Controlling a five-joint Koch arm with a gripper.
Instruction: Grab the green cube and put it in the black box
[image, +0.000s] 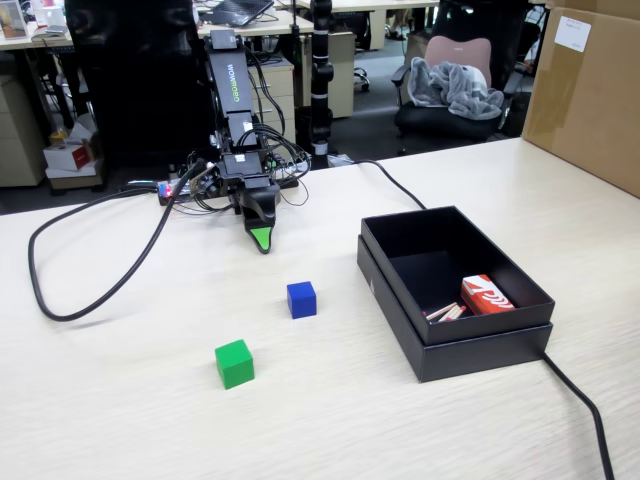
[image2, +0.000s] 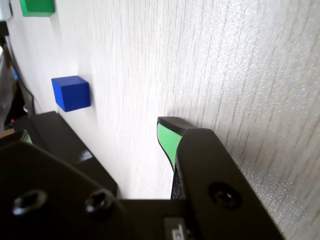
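The green cube (image: 234, 363) sits on the pale wooden table toward the front, and its edge shows at the wrist view's top left (image2: 37, 7). The black box (image: 400, 235) stands on the right, holding a small red and white pack (image: 486, 295) and some sticks. My gripper (image: 262, 240) hangs low over the table at the back centre, well behind the green cube and left of the box. In the wrist view the gripper (image2: 102, 122) is open, bare table showing between the black jaw and the green-padded finger (image2: 167, 137). Nothing is held.
A blue cube (image: 301, 299) (image2: 71, 93) lies between the gripper and the green cube. Black cables loop on the table's left (image: 90, 260) and run past the box's front right corner (image: 580, 400). A large cardboard box (image: 590, 90) stands at the far right.
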